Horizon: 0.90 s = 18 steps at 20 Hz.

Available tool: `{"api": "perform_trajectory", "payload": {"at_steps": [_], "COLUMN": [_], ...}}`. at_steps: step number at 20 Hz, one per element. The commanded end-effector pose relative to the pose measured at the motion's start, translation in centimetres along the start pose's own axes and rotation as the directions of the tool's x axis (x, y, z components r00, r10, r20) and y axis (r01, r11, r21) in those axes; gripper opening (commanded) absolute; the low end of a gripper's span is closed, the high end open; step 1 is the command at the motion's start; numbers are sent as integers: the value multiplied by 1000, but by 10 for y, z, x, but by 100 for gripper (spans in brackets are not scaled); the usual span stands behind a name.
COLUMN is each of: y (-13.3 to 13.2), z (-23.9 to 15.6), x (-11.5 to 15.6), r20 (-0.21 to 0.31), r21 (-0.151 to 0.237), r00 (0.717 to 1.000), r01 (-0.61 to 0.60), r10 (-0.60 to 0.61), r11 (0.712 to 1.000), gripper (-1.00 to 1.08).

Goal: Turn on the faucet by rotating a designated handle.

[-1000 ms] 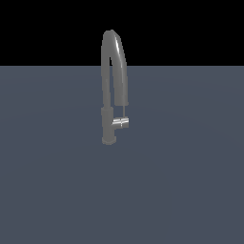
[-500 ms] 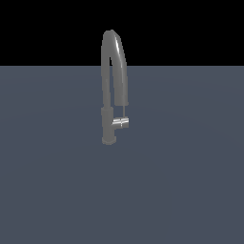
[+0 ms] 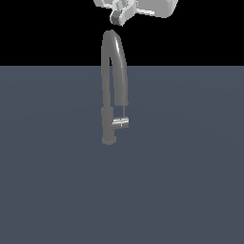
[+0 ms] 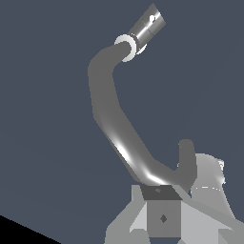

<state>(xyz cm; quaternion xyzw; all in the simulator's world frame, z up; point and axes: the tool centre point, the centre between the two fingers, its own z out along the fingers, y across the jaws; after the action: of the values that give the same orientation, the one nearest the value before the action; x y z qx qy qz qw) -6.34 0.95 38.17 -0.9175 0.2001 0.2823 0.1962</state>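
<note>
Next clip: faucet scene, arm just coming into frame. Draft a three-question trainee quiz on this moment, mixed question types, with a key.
1. True or false: the gripper is touching the handle.
2. In the exterior view, the handle sticks out from the faucet post toward which side? A) that view's left B) that view's right
3. Fill in: the gripper is above the top of the spout's ____.

Key:
1. False; it is up above the faucet, well clear of the handle.
2. B
3. arch
</note>
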Motion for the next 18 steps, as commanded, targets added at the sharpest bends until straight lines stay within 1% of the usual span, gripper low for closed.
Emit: {"api": "perform_trajectory", "payload": {"at_steps": [1,6,10,14,18], "y": [-2,-5,-6,-6,-5], "z": [2,7,14,22,32], "x": [16,47,72,98,124], "r20": [42,130,204,281,362], "r21": [33,96,143,186,224], "r00": [999,988,971,945,911], "r01": [-32,-99,-159,-222,-290], "r10": [30,87,128,165,197], "r11": [999,990,977,957,930], "gripper": [-100,-100,-100,-100,-100]}}
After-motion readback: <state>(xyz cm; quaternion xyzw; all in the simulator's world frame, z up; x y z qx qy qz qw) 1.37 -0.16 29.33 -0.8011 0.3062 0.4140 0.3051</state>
